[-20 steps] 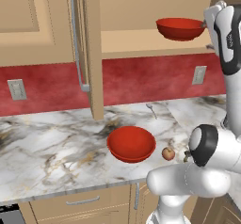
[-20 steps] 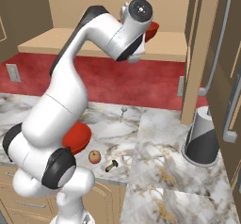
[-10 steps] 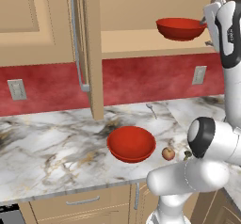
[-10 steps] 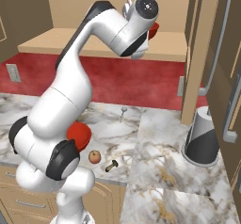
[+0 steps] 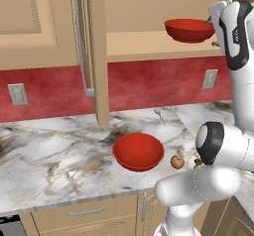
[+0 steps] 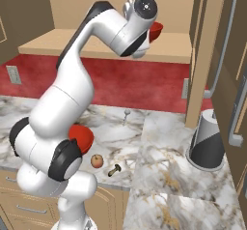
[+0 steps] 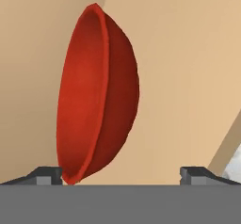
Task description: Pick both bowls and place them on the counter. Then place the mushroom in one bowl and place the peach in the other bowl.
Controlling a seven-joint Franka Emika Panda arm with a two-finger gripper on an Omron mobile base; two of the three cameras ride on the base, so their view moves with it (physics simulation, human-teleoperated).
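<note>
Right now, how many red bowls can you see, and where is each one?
2. One red bowl sits on the marble counter, left of the peach. The other red bowl is up on the wooden shelf, right in front of the open gripper. More could be hidden behind the cabinet door.

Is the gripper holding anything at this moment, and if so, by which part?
Nothing is held. The gripper is open in front of the bowl on the shelf, its fingertips wide apart near the rim.

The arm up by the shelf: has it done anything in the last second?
It has edged closer to the red bowl on the shelf, open fingers not yet gripping it. The bowl on the counter, peach and mushroom have not moved.
</note>
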